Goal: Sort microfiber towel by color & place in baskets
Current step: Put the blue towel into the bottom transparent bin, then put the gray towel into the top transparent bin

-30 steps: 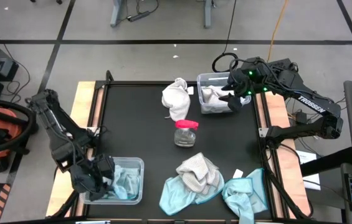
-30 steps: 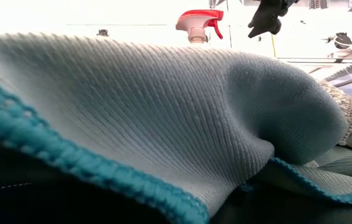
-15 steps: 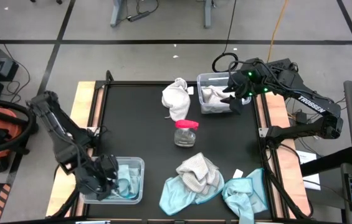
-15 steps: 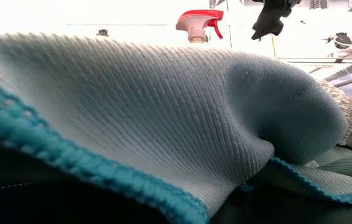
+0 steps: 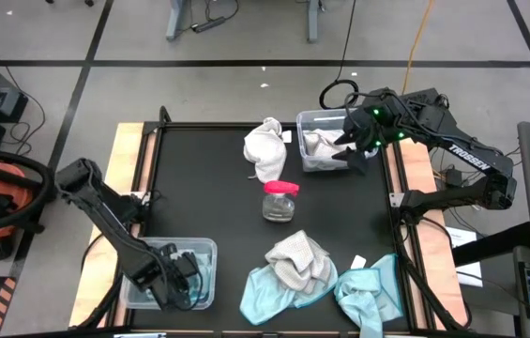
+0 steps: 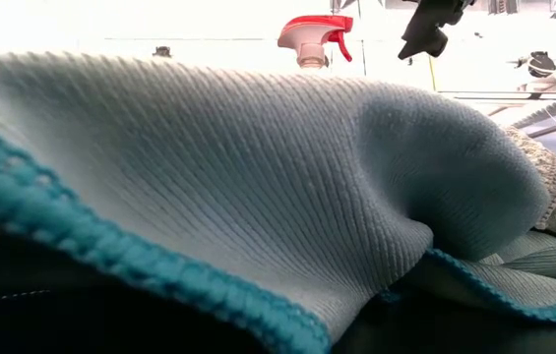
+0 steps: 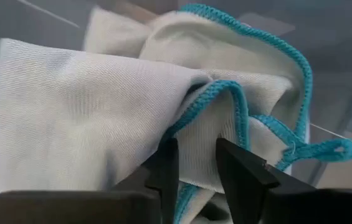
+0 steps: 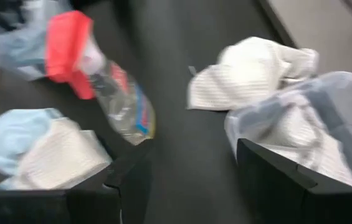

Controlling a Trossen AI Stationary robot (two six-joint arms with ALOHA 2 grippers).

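Overhead and wrist views of a towel-sorting table. The left gripper (image 5: 182, 277) is lowered into the near-left basket (image 5: 204, 247), a clear tub at the table's (image 5: 208, 178) front-left corner; its fingers (image 7: 238, 168) stand a narrow gap apart with a fold of the light blue towel (image 7: 101, 118) between them, though whether they already clamp the cloth cannot be told. The right gripper (image 5: 352, 150) hovers at the far-right basket (image 5: 304, 119), fingers spread apart and holding nothing; this tub holds a white towel (image 5: 321, 145). A second white towel (image 5: 265, 145) lies bunched on the table just left of that basket. A clear spray bottle with a red trigger head stands near the table's middle. At the front edge, a grey-white towel (image 5: 297, 258) rests on top of a blue towel (image 5: 263, 296), and another blue towel (image 5: 370, 293) lies just to their right.
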